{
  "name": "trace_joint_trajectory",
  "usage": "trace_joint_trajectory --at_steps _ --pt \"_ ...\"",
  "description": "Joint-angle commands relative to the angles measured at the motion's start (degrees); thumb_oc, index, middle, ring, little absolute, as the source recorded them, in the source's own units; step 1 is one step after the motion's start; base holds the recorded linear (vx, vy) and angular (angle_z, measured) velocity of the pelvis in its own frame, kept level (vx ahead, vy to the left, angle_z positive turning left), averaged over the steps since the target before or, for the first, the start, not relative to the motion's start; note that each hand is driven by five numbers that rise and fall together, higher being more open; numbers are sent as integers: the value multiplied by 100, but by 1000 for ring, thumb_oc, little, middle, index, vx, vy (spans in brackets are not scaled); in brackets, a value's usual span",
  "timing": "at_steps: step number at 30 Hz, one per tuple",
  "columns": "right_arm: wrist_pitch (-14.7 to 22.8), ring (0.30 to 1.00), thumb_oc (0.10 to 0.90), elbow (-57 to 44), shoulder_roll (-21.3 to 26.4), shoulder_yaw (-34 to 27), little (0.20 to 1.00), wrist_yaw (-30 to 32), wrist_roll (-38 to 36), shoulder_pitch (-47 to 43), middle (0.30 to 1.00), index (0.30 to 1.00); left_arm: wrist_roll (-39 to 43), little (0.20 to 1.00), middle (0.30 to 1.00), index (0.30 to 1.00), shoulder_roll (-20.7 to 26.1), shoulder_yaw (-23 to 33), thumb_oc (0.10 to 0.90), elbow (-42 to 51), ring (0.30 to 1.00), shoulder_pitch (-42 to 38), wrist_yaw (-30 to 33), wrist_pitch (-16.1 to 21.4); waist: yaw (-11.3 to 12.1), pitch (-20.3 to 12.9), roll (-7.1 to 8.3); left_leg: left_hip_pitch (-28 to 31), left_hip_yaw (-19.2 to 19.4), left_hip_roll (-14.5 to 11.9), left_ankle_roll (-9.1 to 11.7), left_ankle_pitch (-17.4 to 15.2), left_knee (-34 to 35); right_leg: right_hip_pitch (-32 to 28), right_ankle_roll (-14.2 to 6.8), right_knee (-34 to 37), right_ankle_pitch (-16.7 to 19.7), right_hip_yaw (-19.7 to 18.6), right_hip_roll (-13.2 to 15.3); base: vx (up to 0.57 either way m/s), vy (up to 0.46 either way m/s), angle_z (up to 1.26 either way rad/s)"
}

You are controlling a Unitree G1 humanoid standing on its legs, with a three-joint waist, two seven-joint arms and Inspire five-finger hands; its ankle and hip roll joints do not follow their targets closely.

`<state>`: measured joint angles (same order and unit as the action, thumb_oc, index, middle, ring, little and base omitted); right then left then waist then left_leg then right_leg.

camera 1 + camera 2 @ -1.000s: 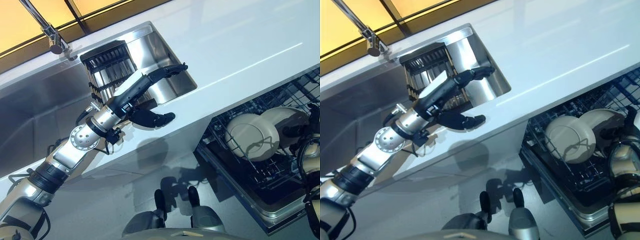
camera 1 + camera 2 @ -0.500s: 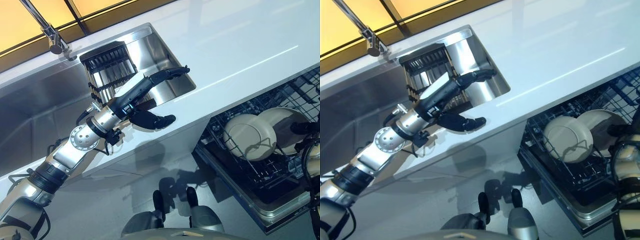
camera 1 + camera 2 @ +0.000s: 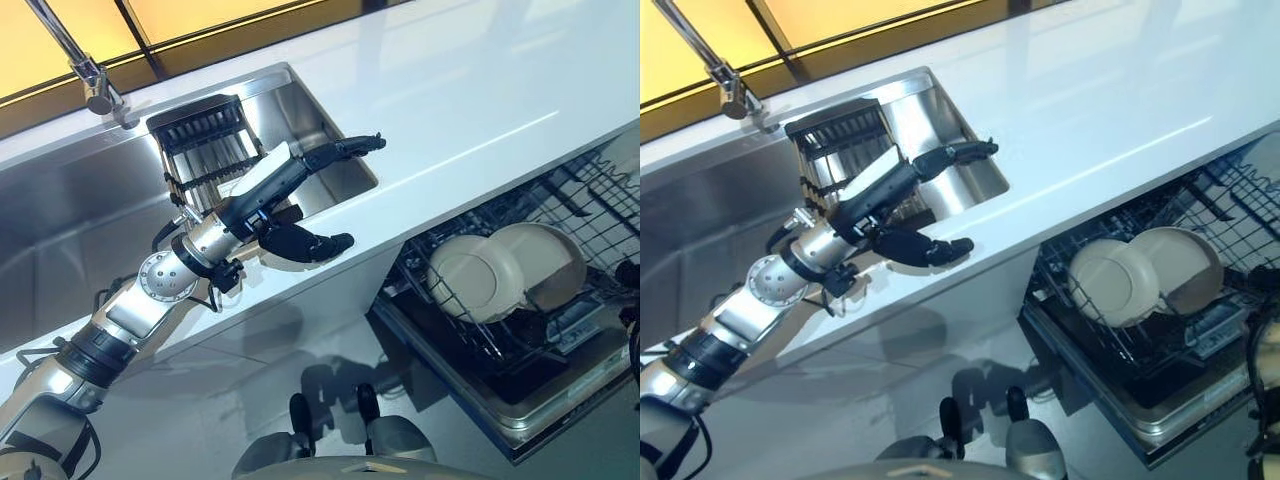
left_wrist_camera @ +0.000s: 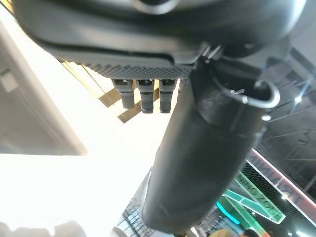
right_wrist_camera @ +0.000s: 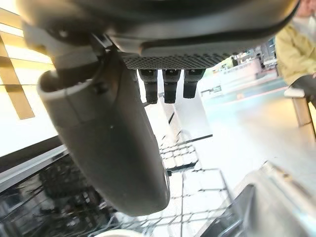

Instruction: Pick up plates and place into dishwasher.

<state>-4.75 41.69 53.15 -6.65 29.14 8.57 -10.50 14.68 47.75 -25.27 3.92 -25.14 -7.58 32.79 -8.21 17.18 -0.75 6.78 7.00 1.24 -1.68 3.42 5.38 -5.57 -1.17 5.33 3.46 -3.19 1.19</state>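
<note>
Over the sink: our left hand [image 3: 290,215] hangs with fingers [image 3: 352,147] straight and apart, thumb spread, holding nothing.
Rack [image 3: 200,150]: we see a dark dish rack just beyond the fingers, in the sink [image 3: 70,220]; whether a plate is in it we cannot tell.
Plates [image 3: 500,275]: two stand on edge, overlapping, in the dishwasher [image 3: 520,400] below the counter [image 3: 470,90].
Right hand [image 5: 113,138]: fingers straight, empty, over the dishwasher rack.
Risk: we judge that reaching in could snag the fingers on the rack's tines or tip it.

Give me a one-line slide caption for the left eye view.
Open left hand reaches over the sink beside the dish rack, while two plates stand in the open dishwasher.
</note>
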Motion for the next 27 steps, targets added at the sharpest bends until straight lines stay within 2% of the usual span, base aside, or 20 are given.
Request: trace_joint_trajectory --at_steps 1,6,27 --pt "414 300 100 97 464 -287 200 -40 78 86 300 300 570 900 900 900 -127 192 800 257 900 -188 68 590 0 -815 95 261 76 224 -248 -1110 -38 -182 -76 -33 -466 -31 -590 24 -9 -8" --pt "435 300 100 324 262 -169 200 -450 138 125 300 300 639 900 900 900 -143 223 800 295 900 -254 -50 477 11 -756 58 274 109 205 -243 -1102 -38 -189 -73 -33 -457 -8 -575 13 -10 -8" --pt "212 300 100 1206 -559 528 200 -1227 62 -31 300 300 534 900 900 900 -266 251 800 506 900 -279 -11 331 147 -566 -54 166 91 198 -237 -1043 -38 -85 -67 -33 -449 173 -522 -1 -2 0"
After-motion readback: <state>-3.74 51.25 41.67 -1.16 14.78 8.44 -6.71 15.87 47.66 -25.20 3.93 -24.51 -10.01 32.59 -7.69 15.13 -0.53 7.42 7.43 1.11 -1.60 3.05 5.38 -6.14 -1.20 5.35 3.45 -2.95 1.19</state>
